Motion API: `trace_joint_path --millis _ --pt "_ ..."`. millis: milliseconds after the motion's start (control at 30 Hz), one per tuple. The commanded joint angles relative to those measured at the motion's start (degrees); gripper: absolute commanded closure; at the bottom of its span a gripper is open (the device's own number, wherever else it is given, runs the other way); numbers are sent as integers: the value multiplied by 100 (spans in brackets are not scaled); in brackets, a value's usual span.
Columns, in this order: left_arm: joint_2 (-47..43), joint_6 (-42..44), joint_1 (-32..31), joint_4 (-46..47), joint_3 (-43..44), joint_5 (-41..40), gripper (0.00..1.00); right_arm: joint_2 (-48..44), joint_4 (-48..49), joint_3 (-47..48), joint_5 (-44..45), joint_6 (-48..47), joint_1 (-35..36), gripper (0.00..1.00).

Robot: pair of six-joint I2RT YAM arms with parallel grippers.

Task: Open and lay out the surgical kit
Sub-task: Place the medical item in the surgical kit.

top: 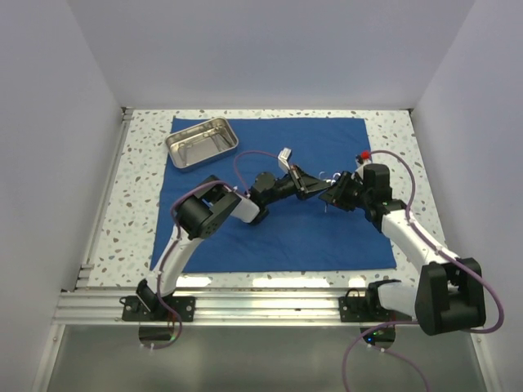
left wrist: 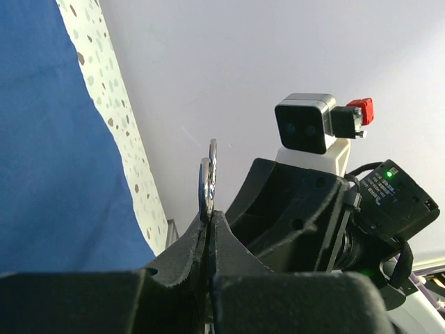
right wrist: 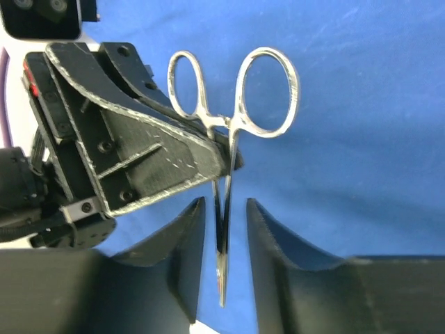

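While the left gripper [left wrist: 211, 217] pinches the forceps [right wrist: 224, 229] above the cloth [right wrist: 361, 174],
the right gripper [right wrist: 224, 203] holds its jaws narrowly astride the shanks, seemingly without touching.

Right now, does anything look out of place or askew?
The steel tray sits at an angle to the edges of the blue cloth, on its far left corner. The left fingers hold the forceps in the air.

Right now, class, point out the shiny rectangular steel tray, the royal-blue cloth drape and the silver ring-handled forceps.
steel tray [top: 212, 137], top view, on its bare floor.
blue cloth drape [top: 286, 241], top view, on its bare near part.
ring-handled forceps [right wrist: 221, 243], right wrist view, on the slim shank below the rings.
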Motion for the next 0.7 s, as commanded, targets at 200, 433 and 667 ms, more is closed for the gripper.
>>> trace_joint_path --millis 200,433,667 --pt "14 63 35 1526 96 -137 100 -144 -121 191 238 -144 25 100" --pt "-476 1658 184 -792 177 478 49 -57 -534 340 756 -373 8 100" --pt "-1628 3929 570 -3983 18 -321 9 242 -639 471 898 -452 8 100"
